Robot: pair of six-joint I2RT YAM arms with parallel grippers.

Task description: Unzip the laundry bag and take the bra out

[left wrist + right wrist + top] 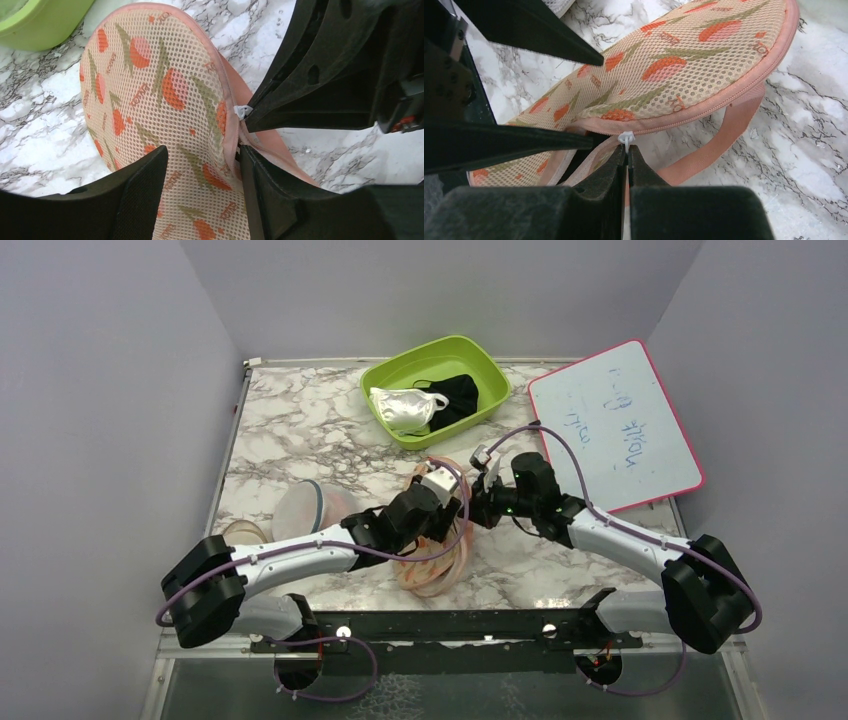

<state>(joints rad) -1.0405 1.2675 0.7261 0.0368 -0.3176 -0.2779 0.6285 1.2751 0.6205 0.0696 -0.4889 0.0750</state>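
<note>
The laundry bag (150,95), peach mesh with orange flowers and pink edging, lies on the marble mid-table (435,565). My left gripper (202,160) is closing on its near end. One finger rests on the mesh top and the other sits at the zip edge, in the dark gap of the partly opened seam (574,150). My right gripper (628,149) is shut on the small white zipper pull (626,138) at the bag's side. In the top view both grippers meet over the bag, left gripper (440,512) and right gripper (480,508). The bra is hidden.
A lime-green tub (480,360) at the back holds a shiny white garment (405,408) and a black cloth (460,395). A pink-framed whiteboard (615,425) lies at the right. A whitish mesh dome (305,508) sits left of the arms. The bag's pink strap (724,132) loops onto the marble.
</note>
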